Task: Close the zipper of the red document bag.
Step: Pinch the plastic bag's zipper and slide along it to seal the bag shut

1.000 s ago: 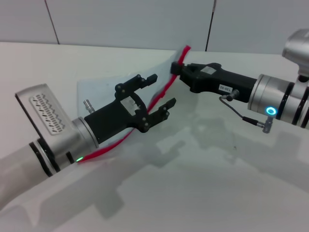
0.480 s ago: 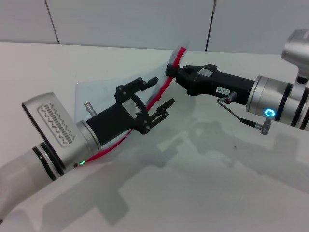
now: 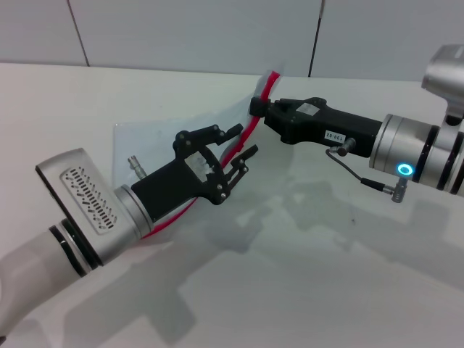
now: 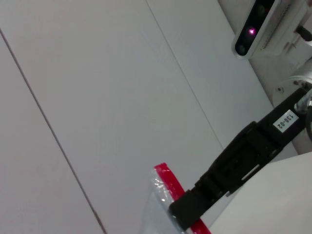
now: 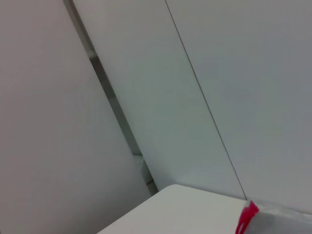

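The red document bag (image 3: 156,141) is a pale translucent pouch, partly lifted off the white table. The zipper (image 3: 251,129) is its red edge strip, running from the raised far corner (image 3: 274,75) down under my left arm. My right gripper (image 3: 256,107) is shut on this strip near the raised end; the slider is too small to make out. My left gripper (image 3: 243,141) is open, its black fingers (image 3: 233,130) straddling the strip lower down. The left wrist view shows the right gripper (image 4: 183,214) on the red strip (image 4: 166,179). In the right wrist view only the strip's tip (image 5: 247,218) shows.
The white table (image 3: 304,275) stretches out in front and to the right of both arms. A grey panelled wall (image 3: 196,32) stands just behind the bag's raised corner. The right wrist camera appears in the left wrist view.
My right gripper moved left with the strip's end, then held still. My left gripper's fingers have drawn closer together around the strip, and the left gripper has turned a little.
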Action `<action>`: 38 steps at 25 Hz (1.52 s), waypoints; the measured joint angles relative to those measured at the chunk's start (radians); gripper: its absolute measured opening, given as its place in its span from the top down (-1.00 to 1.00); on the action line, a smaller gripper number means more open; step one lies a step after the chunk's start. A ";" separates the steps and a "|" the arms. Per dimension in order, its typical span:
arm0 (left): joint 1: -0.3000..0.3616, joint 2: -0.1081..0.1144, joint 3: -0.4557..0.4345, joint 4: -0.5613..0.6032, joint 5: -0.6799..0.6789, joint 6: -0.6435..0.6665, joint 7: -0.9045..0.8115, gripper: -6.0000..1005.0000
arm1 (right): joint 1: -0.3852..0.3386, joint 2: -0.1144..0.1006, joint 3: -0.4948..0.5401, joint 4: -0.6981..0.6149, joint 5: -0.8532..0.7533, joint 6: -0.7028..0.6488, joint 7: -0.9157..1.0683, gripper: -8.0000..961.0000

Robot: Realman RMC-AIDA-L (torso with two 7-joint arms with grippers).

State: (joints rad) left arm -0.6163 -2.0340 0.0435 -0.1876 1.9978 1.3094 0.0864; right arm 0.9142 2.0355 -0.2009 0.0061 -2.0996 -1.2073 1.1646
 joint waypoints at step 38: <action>0.018 0.001 -0.036 -0.020 0.001 -0.006 0.056 0.83 | -0.101 -0.007 0.127 -0.093 0.011 0.001 0.001 0.93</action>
State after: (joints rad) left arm -0.5979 -2.0326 0.0076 -0.2072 1.9986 1.3038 0.1428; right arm 0.8127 2.0285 -0.0736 -0.0871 -2.0882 -1.2066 1.1653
